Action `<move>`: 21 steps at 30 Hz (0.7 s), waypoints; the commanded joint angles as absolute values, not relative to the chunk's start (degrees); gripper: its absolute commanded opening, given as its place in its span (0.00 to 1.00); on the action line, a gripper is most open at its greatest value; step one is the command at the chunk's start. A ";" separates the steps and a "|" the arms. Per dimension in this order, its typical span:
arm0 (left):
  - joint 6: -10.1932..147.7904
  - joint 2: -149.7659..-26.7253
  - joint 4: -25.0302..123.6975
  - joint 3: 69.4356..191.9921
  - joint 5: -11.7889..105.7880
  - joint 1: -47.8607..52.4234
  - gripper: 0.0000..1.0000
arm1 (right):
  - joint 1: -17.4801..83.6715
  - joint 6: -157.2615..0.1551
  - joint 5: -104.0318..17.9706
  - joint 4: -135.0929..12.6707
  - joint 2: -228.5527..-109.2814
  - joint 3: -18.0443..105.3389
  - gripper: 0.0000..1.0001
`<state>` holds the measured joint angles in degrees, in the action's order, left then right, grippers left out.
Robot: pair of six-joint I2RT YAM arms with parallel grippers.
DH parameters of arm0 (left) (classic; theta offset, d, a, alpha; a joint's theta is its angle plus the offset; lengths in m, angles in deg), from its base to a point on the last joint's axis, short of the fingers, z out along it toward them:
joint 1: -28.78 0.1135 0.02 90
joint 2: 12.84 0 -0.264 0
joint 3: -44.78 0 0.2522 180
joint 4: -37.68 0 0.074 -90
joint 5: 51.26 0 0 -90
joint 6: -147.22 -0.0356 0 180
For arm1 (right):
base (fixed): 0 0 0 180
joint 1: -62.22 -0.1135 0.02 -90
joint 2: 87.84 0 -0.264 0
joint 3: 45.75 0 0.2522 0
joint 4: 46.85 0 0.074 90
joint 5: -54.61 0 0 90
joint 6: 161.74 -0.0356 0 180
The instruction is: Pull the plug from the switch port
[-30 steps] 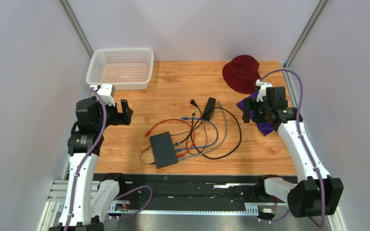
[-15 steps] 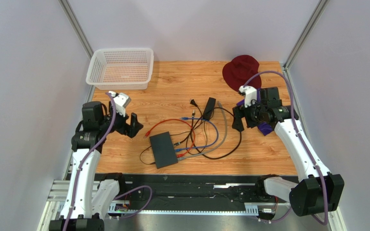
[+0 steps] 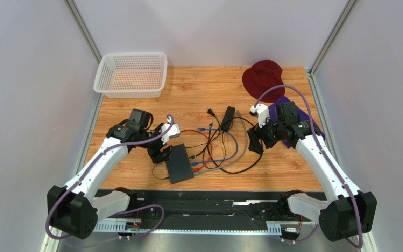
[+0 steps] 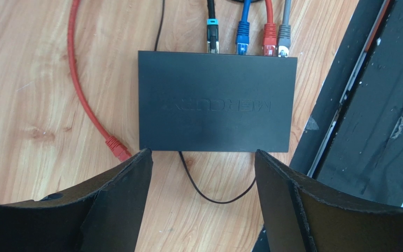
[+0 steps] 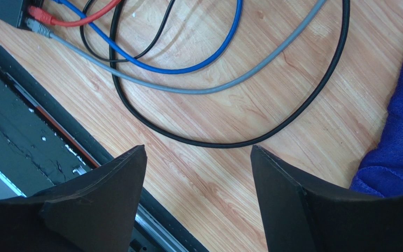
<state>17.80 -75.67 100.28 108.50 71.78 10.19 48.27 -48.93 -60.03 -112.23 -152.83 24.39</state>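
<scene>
The dark grey switch box [image 3: 178,163] lies flat near the table's front edge. In the left wrist view the same box [image 4: 217,102] has four plugs in the ports along its far edge: black [image 4: 212,37], blue [image 4: 243,39], red [image 4: 270,39] and grey [image 4: 284,39]. My left gripper [image 3: 159,152] is open just off the box's opposite long edge, and nothing is between its fingers [image 4: 130,194]. My right gripper [image 3: 254,142] is open over bare wood beside the black cable loop [image 5: 272,134], well right of the plugs [image 3: 194,163].
A black power brick [image 3: 228,118] lies behind the cables. A loose red plug [image 4: 117,148] rests by my left finger. A white basket [image 3: 131,73] stands back left, a maroon hat [image 3: 264,79] back right, a blue cloth [image 5: 398,142] beside my right gripper. The black front rail [image 3: 203,202] borders the table.
Both arms have swung inward. The left gripper moved from the table's left edge to the switch box. The right gripper moved left off the blue cloth to the cable loops.
</scene>
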 commanded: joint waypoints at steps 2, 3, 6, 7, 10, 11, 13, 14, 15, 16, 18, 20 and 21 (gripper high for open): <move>15.64 -79.80 97.49 108.73 72.13 7.70 0.76 | 48.07 -43.88 -61.59 -110.37 -150.41 24.26 0.75; 15.99 -81.55 97.67 109.08 71.96 6.90 0.74 | 48.16 -43.79 -61.49 -110.19 -151.46 25.31 0.73; 15.04 -85.33 97.32 109.00 71.26 4.88 0.65 | 48.16 -43.96 -62.72 -109.75 -154.35 28.03 0.71; 14.68 -86.31 96.53 108.30 70.56 4.79 0.62 | 48.16 -44.23 -63.07 -109.49 -155.24 28.74 0.71; 11.80 -89.74 94.07 107.68 68.62 4.61 0.45 | 47.72 -45.37 -63.25 -109.31 -158.84 31.37 0.70; 11.17 -90.61 93.80 107.68 68.97 4.61 0.29 | 47.72 -45.63 -62.99 -109.39 -159.63 31.90 0.71; 9.68 -91.50 93.71 107.68 69.85 4.52 0.12 | 47.72 -46.60 -63.07 -109.48 -161.66 32.78 0.70; 9.32 -92.11 93.71 107.68 70.46 4.00 0.05 | 47.55 -46.78 -63.51 -109.48 -162.19 32.88 0.70; 8.80 -92.38 93.71 107.68 70.55 3.47 0.04 | 47.63 -46.95 -63.69 -109.31 -163.06 32.88 0.70; 8.18 -92.82 93.71 107.68 70.47 2.86 0.04 | 47.55 -47.21 -63.86 -109.05 -163.51 32.79 0.70; 7.56 -94.22 94.41 107.76 70.29 1.01 0.01 | 47.28 -47.48 -63.87 -108.43 -164.47 32.70 0.71; 6.51 -95.88 95.38 108.38 70.38 -0.48 0.00 | 47.37 -47.57 -63.78 -107.99 -165.35 33.14 0.71; 6.42 -96.42 96.08 108.55 70.38 -0.92 0.00 | 47.37 -47.57 -63.69 -108.08 -165.53 33.40 0.71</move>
<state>10.37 -94.44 95.14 107.73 68.52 1.30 47.72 -46.55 -62.55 -110.57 -164.57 30.67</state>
